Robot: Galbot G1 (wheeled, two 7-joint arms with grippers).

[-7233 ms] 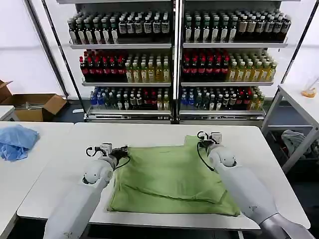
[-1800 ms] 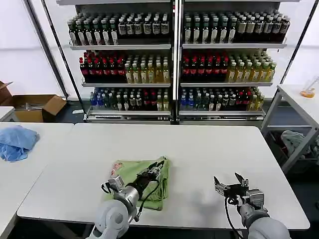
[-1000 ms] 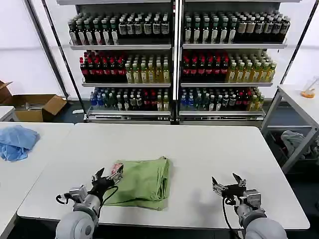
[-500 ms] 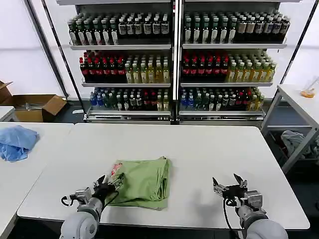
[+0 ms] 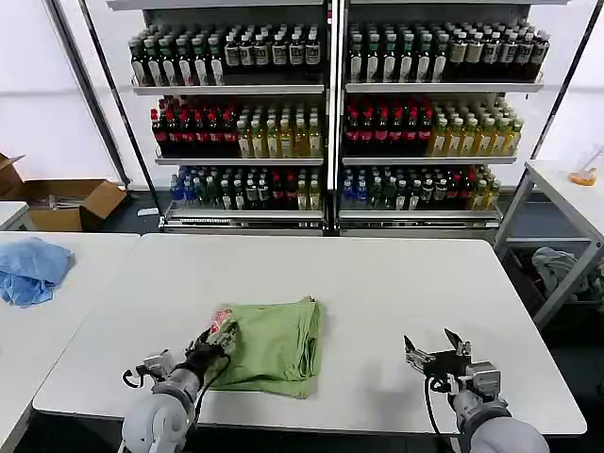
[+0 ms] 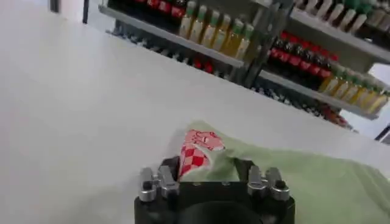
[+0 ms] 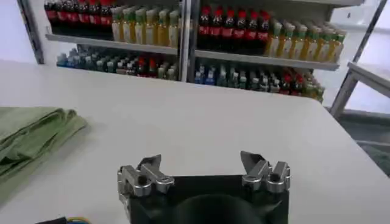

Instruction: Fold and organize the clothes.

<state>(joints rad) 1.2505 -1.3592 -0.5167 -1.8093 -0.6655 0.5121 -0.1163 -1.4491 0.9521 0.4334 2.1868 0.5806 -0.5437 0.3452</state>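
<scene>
The light green shirt [image 5: 274,342] lies folded in a compact rectangle on the white table [image 5: 377,283], left of centre near the front edge. Its red-and-white print [image 6: 196,152] peeks out at its left corner. My left gripper [image 5: 215,343] is at that corner, nearly closed, and in the left wrist view the printed fabric lies between the fingers of this gripper [image 6: 207,164]. My right gripper [image 5: 436,356] hovers open over bare table to the right, apart from the shirt. In the right wrist view the shirt's folded edge [image 7: 30,131] lies off to the side of that gripper [image 7: 201,159].
A crumpled light blue cloth [image 5: 28,267] lies on the neighbouring table to the left, with a cardboard box [image 5: 66,201] behind it. Shelves of bottles [image 5: 330,113] stand beyond the table's far edge. A grey cloth [image 5: 562,264] hangs under the side table at right.
The shirt has gone from spread out to a folded rectangle. In the last half second my left gripper has been closing on the printed corner. The right gripper has opened and moved away from the shirt since it lay spread out.
</scene>
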